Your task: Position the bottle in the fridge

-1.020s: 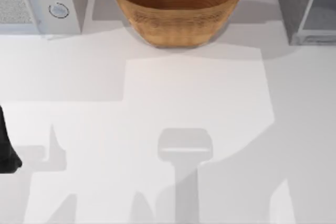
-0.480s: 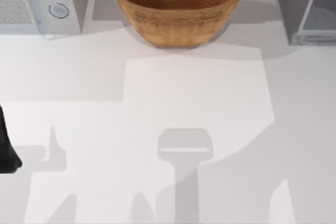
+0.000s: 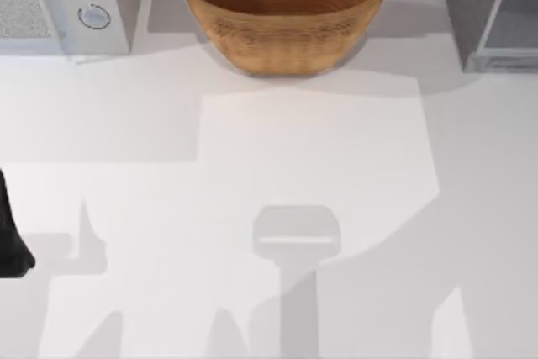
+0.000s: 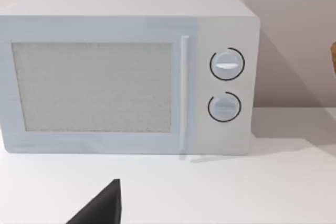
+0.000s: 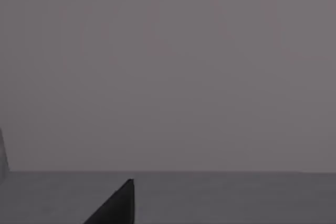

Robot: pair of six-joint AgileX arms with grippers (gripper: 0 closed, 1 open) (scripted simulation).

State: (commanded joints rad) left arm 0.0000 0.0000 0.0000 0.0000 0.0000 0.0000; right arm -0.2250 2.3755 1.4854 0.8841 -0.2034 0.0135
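At the counter's [image 3: 319,149] left edge your left arm [image 3: 10,237] sits low. Its wrist camera faces the microwave [image 4: 126,74] in the far left corner, with a dark tip of the left claw [image 4: 102,205] in the foreground. You cannot tell from that whether the claw is open, closed or holding anything. In the middle at the back stands the woven basket [image 3: 284,10], and the grey fridge [image 3: 496,14] is in the far right corner. The right wrist camera looks at a plain grey surface past a dark tip of the right claw [image 5: 118,205], and its state cannot be told either. Where the bottle is cannot be settled. It may already be inside the fridge, or it may be carried beyond what these cameras cover. Confirm which before you commit to anything. If a bottle is in a claw, I judge the care lies in keeping it upright, passing clear of the basket's rim and entering the fridge squarely.
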